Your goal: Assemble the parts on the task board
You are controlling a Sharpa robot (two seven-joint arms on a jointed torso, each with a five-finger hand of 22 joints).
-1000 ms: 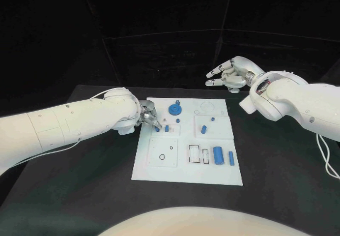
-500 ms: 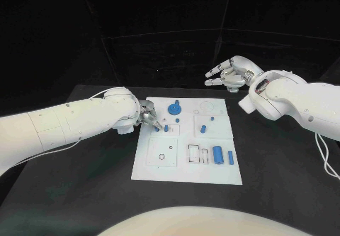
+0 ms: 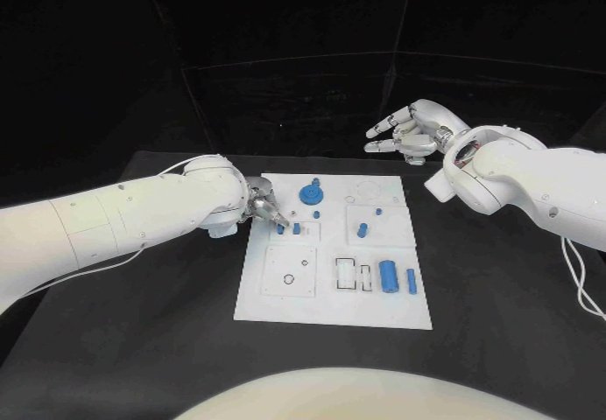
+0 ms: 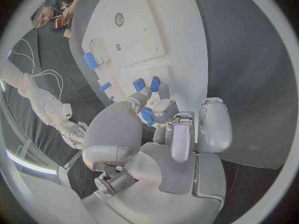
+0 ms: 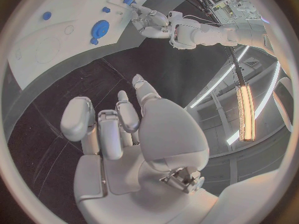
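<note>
The white task board [image 3: 288, 302] lies in the middle of the black table. My left hand [image 3: 262, 206] is low over the board's left edge and pinches a small blue part [image 4: 147, 116] between thumb and a finger, close to a blue peg [image 3: 297, 228] standing in the board. A blue gear [image 3: 313, 192] sits near the far edge, also seen as the blue gear [image 5: 99, 29]. Another peg [image 3: 362, 230], a thick blue cylinder [image 3: 391, 275] and a slim one [image 3: 412, 280] lie on the right half. My right hand [image 3: 411, 131] hangs high beyond the board's far right corner, fingers half curled, holding nothing.
The black table [image 3: 505, 297] has bare room on both sides of the board. Square and slot-shaped recesses [image 3: 291, 267] mark the board's near half. My left forearm [image 3: 126, 219] stretches over the table's left side.
</note>
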